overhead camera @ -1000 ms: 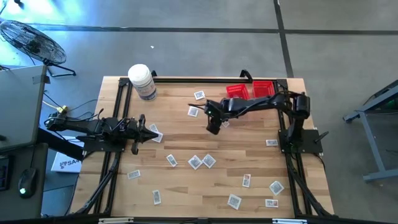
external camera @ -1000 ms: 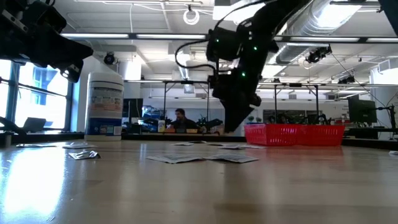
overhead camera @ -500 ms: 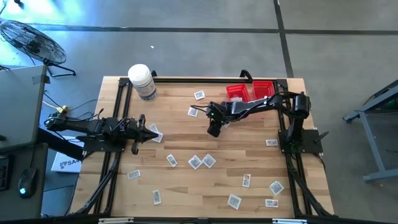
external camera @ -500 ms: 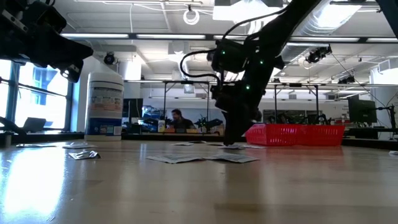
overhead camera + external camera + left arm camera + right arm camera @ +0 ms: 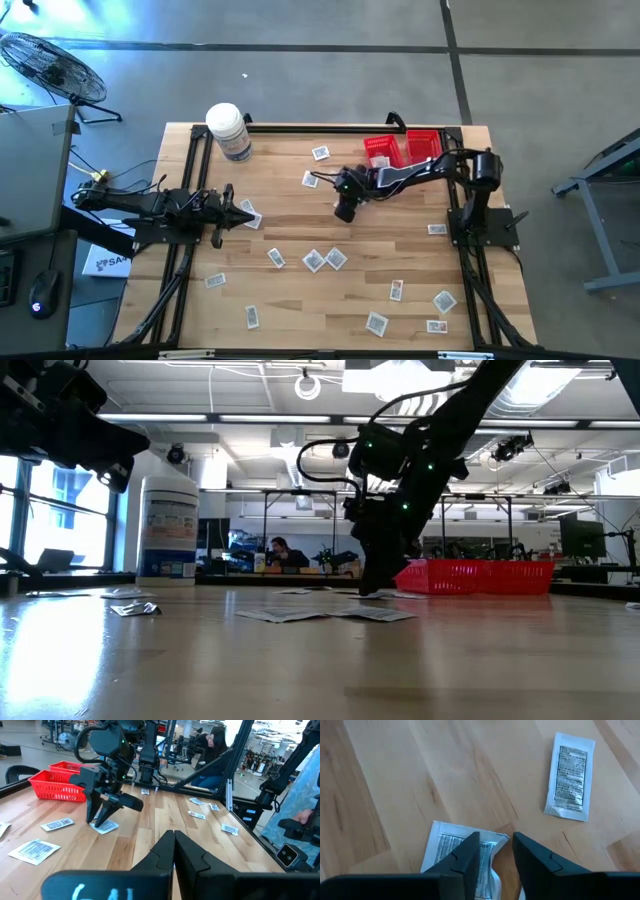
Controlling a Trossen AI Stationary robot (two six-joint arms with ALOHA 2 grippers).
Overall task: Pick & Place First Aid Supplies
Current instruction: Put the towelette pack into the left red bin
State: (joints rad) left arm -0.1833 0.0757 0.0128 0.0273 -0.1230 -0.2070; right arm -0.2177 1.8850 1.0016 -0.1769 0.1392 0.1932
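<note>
Near the table's middle, just in front of the red mesh baskets (image 5: 403,148), the right gripper (image 5: 345,212) points down onto the wooden table (image 5: 300,300). Its fingertips are slightly parted and straddle the edge of a white printed packet (image 5: 451,851) lying flat on the wood; the left wrist view shows the same packet (image 5: 105,826) under the tips. The fingers touch or nearly touch the packet, but it is not lifted. A second packet (image 5: 571,776) lies flat a short way beyond it, apart from the fingers.

Other first aid packets (image 5: 325,259) are scattered flat over the table: a cluster at the centre toward the near side, several at the near right corner, two near the far edge close to the white bottle (image 5: 229,131), which stands upright at the far left corner.

At the table's left edge, the left gripper (image 5: 243,212) waits well above the wood with its fingers pressed together, beside a packet (image 5: 251,219).

A person (image 5: 272,550) sits in the room beyond the table.
</note>
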